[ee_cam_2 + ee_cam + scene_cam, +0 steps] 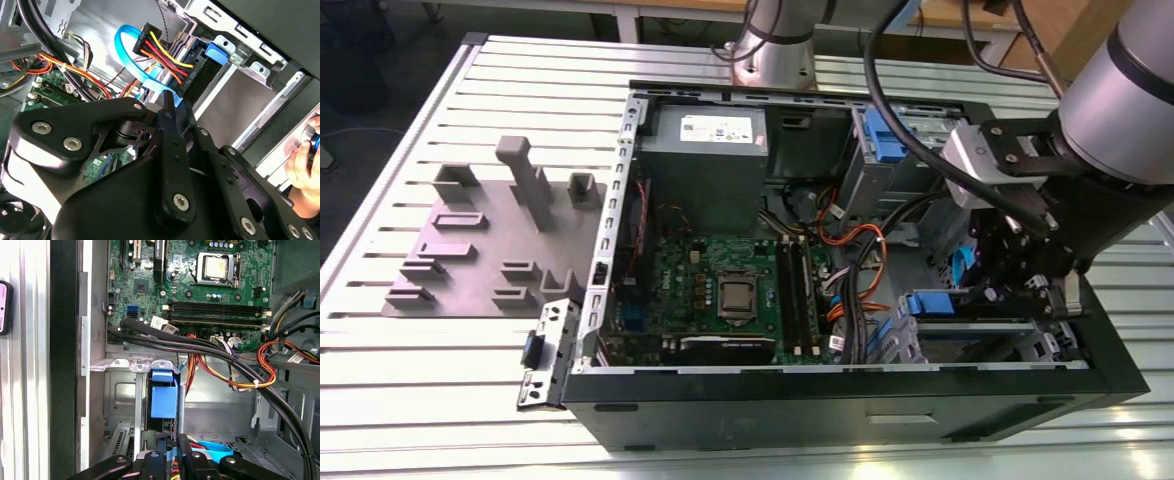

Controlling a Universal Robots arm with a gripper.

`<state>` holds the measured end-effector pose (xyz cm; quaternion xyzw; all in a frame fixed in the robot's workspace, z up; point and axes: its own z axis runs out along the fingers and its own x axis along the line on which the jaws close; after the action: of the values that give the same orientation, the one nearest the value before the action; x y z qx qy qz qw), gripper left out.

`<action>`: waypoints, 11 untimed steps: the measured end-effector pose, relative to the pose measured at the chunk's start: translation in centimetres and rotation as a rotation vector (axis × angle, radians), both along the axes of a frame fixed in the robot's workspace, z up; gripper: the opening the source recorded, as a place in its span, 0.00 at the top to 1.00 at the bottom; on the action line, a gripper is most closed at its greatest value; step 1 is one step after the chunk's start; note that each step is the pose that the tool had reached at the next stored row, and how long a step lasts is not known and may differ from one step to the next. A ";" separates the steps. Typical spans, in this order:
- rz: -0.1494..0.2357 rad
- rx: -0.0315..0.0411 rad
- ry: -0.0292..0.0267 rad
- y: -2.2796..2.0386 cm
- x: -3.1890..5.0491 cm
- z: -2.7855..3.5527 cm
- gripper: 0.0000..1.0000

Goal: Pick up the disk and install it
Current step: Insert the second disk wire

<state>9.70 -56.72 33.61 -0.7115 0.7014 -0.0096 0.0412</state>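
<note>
Black gripper [171, 447] parts sit closest to the camera in both wrist views. Its two fingers [183, 446] are close together, with just a thin gap. A bit of blue shows in that gap, but I cannot tell if they pinch it.

Just past the fingertips is the disk [164, 396]. It stands on its edge in a metal slot of the drive cage [120, 390], and its blue plastic end faces the gripper. In the exterior view the disk [937, 303] shows as a blue block low in the computer case [854, 405]. It is close to the case's near edge and toward its corner on the exterior view's right. The gripper [1030, 290] hangs down into the case just beside it.

In the second wrist view a flat blue cable [131, 60] curls near the fingertip. A plug with red, yellow and black wires [162, 52] sits next to it. A person's hand [306, 162] shows at the case's edge.

Thick black cables [200, 347] run across the case between the cage and the green board [195, 285]. A grey power box [707, 150] fills the case's far corner. The case lies on a slatted metal table [400, 400]. A grey block holder [480, 240] rests on the table beside the case, on the exterior view's left.
</note>
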 end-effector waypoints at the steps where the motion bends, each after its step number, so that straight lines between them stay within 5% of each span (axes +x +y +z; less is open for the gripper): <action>1: 0.000 0.0000 0.0000 0.01 0.00 0.06 0.76; 11: 0.000 -0.0007 0.0000 0.14 0.00 0.83 0.76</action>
<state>9.70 -56.58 34.44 -0.7116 0.7014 -0.0098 0.0410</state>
